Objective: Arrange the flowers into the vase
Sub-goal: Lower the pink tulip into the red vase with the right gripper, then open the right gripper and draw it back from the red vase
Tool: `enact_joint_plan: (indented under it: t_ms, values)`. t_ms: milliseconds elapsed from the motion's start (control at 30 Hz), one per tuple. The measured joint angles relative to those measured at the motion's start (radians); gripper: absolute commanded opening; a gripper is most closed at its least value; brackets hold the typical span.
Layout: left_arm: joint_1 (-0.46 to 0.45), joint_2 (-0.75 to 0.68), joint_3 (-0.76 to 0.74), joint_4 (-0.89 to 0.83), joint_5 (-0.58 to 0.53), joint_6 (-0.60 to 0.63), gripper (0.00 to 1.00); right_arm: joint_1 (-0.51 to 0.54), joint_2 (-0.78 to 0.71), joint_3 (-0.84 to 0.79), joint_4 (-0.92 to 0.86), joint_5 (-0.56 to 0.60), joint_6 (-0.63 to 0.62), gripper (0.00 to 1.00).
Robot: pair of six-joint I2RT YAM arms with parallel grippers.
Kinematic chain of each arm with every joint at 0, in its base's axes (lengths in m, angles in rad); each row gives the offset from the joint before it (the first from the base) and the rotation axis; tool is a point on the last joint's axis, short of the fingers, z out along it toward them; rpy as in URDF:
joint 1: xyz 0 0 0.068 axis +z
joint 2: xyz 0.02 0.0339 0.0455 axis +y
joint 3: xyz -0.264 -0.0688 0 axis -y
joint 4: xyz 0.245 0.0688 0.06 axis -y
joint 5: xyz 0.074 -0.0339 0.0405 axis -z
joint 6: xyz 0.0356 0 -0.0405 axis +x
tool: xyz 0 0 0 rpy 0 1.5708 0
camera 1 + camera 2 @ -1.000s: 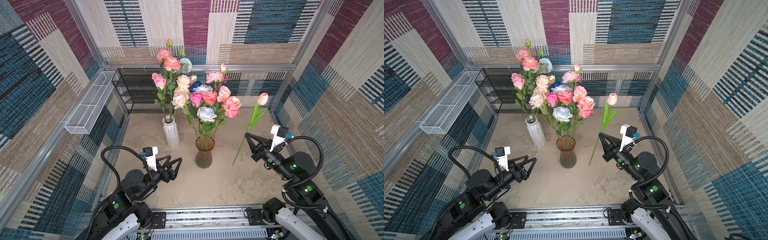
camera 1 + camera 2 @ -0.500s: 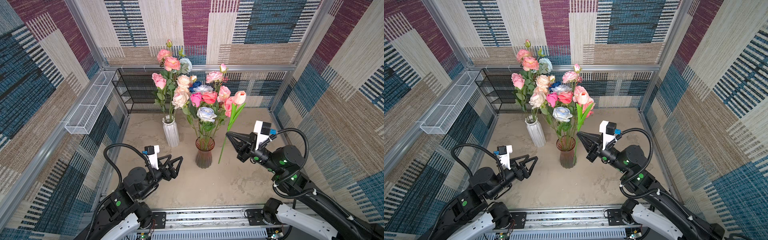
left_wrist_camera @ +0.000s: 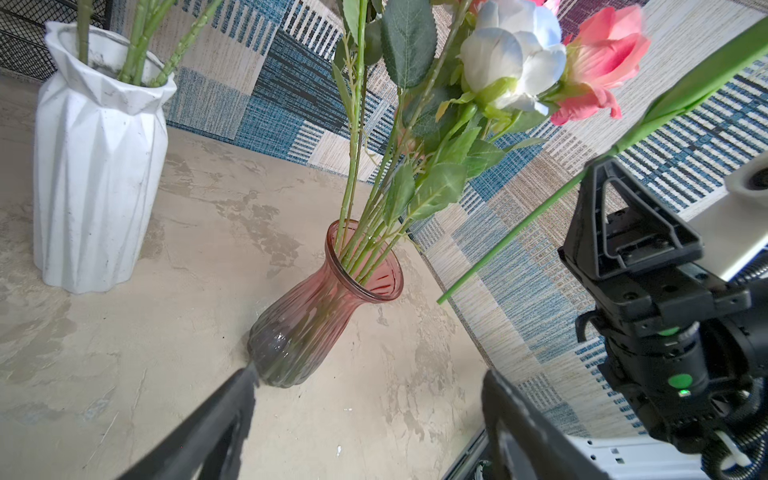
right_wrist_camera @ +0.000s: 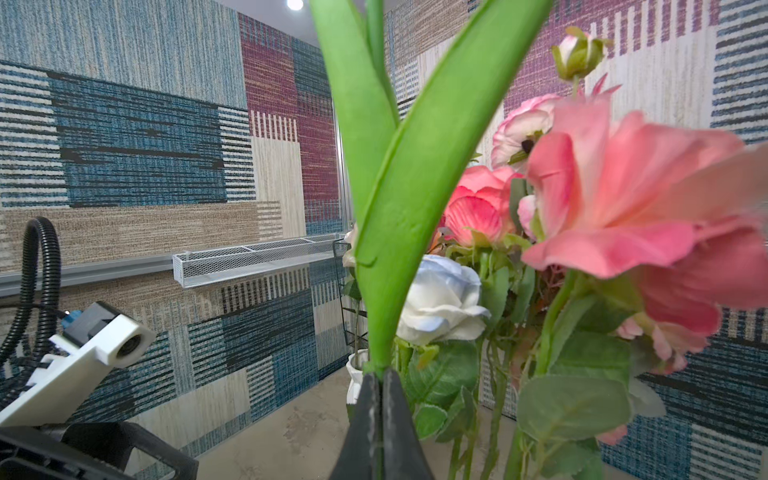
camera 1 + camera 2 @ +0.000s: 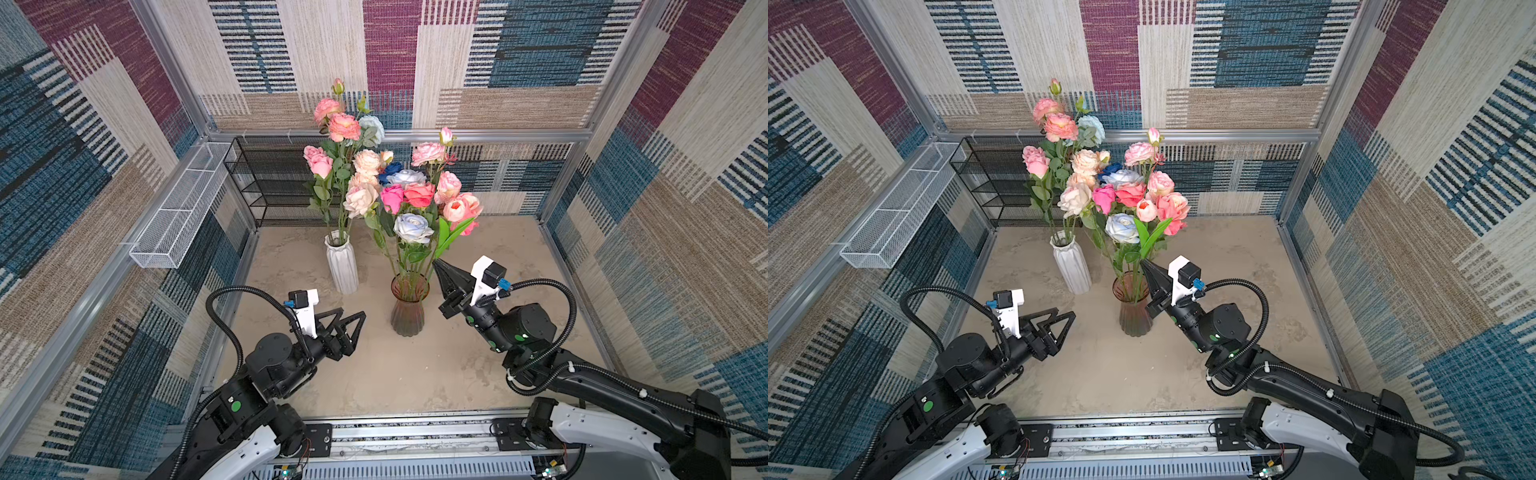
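Since a second ago, the right fingers (image 5: 441, 272) have carried the pink-bud flower (image 5: 454, 209) from the right side of the tabletop (image 5: 415, 374) over to the pink glass vase (image 5: 408, 320). They pinch its stem (image 3: 511, 239) tight. The left fingers (image 3: 216, 419) stayed wide apart and hold nothing, low and left of that vase.

Only the left wrist view shows the stem's cut end. It hangs in the air just beside the vase rim, not inside. The right wrist view shows two big green leaves (image 4: 415, 187), but the bud is cut off. The other flowers (image 5: 413, 227) stand in the pink vase and in a white vase (image 5: 343, 266).
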Motion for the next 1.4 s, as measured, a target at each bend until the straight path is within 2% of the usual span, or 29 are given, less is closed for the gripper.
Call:
enact_joint_plan:
  t_ms: [400,867,900,967,1000,1067,1300,1333,1400]
  values:
    - [0.0,0.019,0.002,0.01,0.021,0.001,0.86,0.0,0.16,-0.037,0.225,0.098,-0.069,0.0]
    - [0.0,0.042,-0.005,0.031,0.031,0.003,0.86,-0.001,0.285,-0.029,0.279,0.132,-0.093,0.0]
    - [0.0,0.045,-0.005,0.032,0.031,0.003,0.86,-0.001,0.288,-0.029,0.272,0.132,-0.093,0.09]
    - [0.0,0.05,-0.005,0.033,0.038,0.003,0.86,-0.001,0.285,-0.029,0.259,0.131,-0.091,0.32]
    - [0.0,0.05,-0.005,0.034,0.048,0.003,0.86,-0.001,0.278,-0.029,0.248,0.129,-0.085,0.4]
    - [0.0,0.051,-0.004,0.036,0.051,0.003,0.86,-0.001,0.253,-0.029,0.222,0.115,-0.073,0.46]
    - [0.0,0.05,-0.004,0.037,0.051,0.003,0.87,-0.001,0.154,-0.035,0.101,0.055,0.018,0.56]
    - [0.0,0.05,-0.003,0.037,0.051,0.003,0.88,-0.001,0.137,-0.037,0.073,0.044,0.039,0.65]
    - [0.0,0.048,-0.001,0.037,0.051,0.003,0.89,-0.001,0.098,-0.05,0.022,0.02,0.082,0.69]
